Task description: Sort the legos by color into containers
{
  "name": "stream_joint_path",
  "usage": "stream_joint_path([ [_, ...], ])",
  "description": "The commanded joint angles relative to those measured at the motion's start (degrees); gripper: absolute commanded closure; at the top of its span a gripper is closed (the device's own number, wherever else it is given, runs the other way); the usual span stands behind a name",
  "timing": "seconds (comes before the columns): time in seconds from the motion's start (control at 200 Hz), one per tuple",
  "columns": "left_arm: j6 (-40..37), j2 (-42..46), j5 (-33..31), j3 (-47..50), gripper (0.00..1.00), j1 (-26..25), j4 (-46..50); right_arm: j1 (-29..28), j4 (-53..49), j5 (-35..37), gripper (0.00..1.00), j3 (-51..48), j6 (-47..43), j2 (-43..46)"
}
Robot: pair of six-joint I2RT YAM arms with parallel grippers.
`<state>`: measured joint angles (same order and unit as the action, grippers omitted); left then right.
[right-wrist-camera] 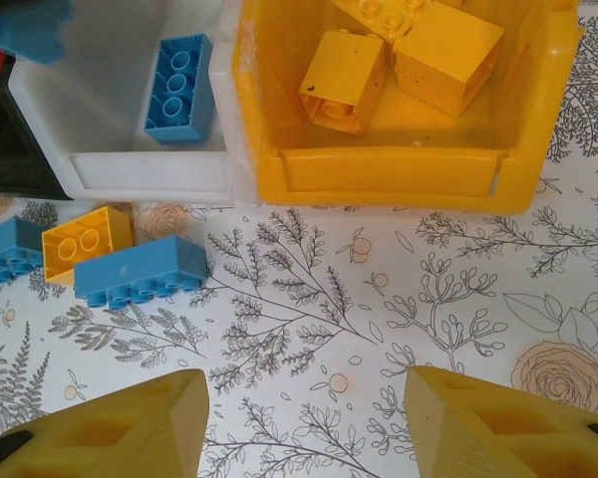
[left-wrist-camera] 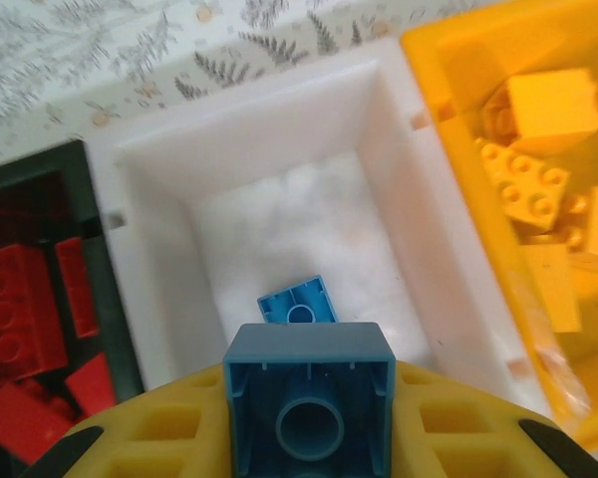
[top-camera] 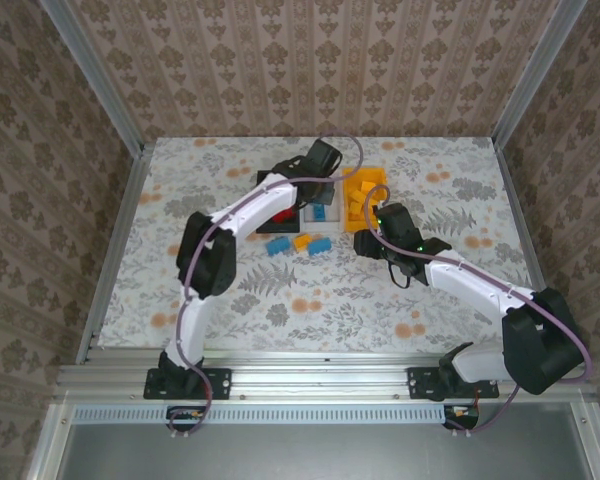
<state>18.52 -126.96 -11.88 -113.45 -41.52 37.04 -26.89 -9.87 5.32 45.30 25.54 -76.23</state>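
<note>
My left gripper [left-wrist-camera: 309, 423] is shut on a blue lego [left-wrist-camera: 309, 383], hollow underside toward the camera, above the white container [left-wrist-camera: 159, 169]. Another blue lego [left-wrist-camera: 297, 302] lies on that bin's floor. The black container [left-wrist-camera: 100, 289] to its left holds red legos [left-wrist-camera: 15, 324]; the orange-yellow container [left-wrist-camera: 448, 119] to its right holds yellow legos [left-wrist-camera: 548, 105]. My right gripper [right-wrist-camera: 309, 423] stands open over bare tablecloth in front of the yellow container [right-wrist-camera: 399, 169]. Loose on the cloth lie a blue lego [right-wrist-camera: 140, 271], a yellow lego [right-wrist-camera: 85, 239] and another blue one [right-wrist-camera: 5, 254].
The three bins stand side by side at the table's middle back [top-camera: 320, 205]. The left arm [top-camera: 230, 220] stretches over the black bin. Walls with metal posts [top-camera: 120, 200] close the table in on three sides.
</note>
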Motion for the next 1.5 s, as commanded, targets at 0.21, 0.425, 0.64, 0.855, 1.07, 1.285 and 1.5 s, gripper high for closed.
stream_joint_path([
  [0.21,-0.34,-4.9,3.18,-6.79,0.66,0.57,3.63,-0.26,0.05,0.04,0.44,-1.05,0.48,2.09],
  [0.425,-0.43,-6.8,4.81,-8.02,0.56,0.78,5.36,-0.31,-0.47,0.03,0.43,-1.18,0.27,2.71],
  [0.64,-0.73,-3.32,5.07,-5.69,0.51,0.07,5.53,-0.35,-1.12,-0.24,0.43,-0.74,-0.05,3.22],
  [0.855,-8.5,12.27,4.83,17.55,0.5,-4.08,-7.62,-0.35,-1.14,0.75,0.43,-1.35,-0.31,5.06],
  [1.07,-13.17,17.53,9.28,31.88,0.5,-6.38,-14.91,-0.35,-0.32,0.49,0.43,-1.78,-0.06,4.85],
  [1.285,-17.06,11.6,9.84,29.07,0.46,-6.37,-14.87,-0.35,-1.16,0.45,0.43,-1.61,-0.12,5.41],
  [1.5,-16.22,10.61,9.27,30.66,0.46,-6.8,-16.37,-0.35,-1.83,1.36,0.43,-2.14,-0.57,6.55],
])
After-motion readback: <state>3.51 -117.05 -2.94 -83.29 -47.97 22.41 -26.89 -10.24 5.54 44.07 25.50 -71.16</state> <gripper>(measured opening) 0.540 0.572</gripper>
